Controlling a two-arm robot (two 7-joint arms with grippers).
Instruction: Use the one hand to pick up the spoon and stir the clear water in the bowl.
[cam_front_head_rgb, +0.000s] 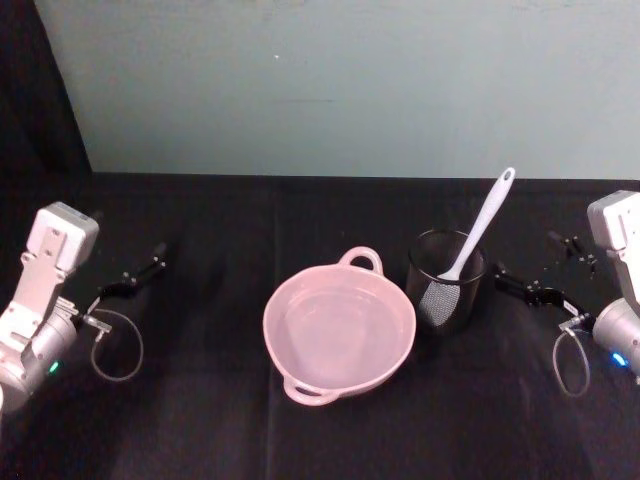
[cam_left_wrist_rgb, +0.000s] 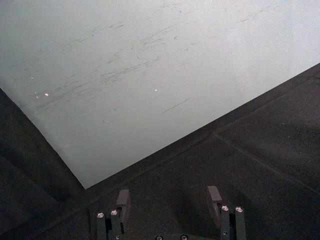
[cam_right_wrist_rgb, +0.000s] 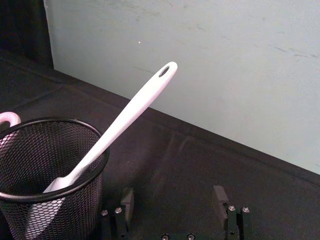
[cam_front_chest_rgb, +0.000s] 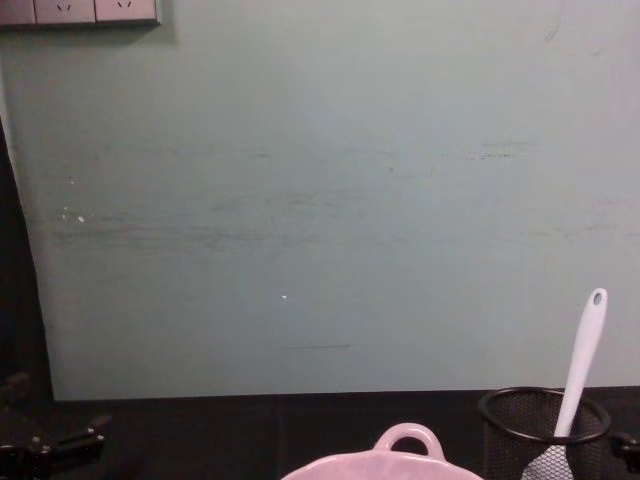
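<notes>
Both grippers are seen with their fingers spread apart and nothing held between them. In the head view the right gripper (cam_front_head_rgb: 535, 280) is found at about three o'clock of the scene, above the black cloth (cam_front_head_rgb: 200, 420), with its fingers pointed toward the cup (cam_front_head_rgb: 446, 280), which is near but not touched. In the right wrist view the two fingers (cam_right_wrist_rgb: 127, 197) are shown wide apart over bare cloth, with the cup just beside them. The left gripper (cam_front_head_rgb: 140, 272) is placed at about nine o'clock, well apart from the bowl (cam_front_head_rgb: 338, 330), and its parted fingers (cam_left_wrist_rgb: 123, 197) are seen in the left wrist view over the cloth alone.

At the cup, a black wire-mesh one, the spoon (cam_front_head_rgb: 480, 228) is stood blade down, tilted, with its handle leaned on the rim and its holed end raised toward one o'clock. The cup is set just beside the bowl, at the bowl's two o'clock. The pink bowl is placed at the centre of the table; one loop handle is turned toward twelve o'clock and another toward seven. Clear water in it cannot be made out with certainty.

The table is covered wholly by black cloth. Behind it a pale green wall (cam_front_chest_rgb: 320, 200), lightly scuffed, is seen, and a white socket strip (cam_front_chest_rgb: 80, 10) is mounted at its upper left in the chest view.
</notes>
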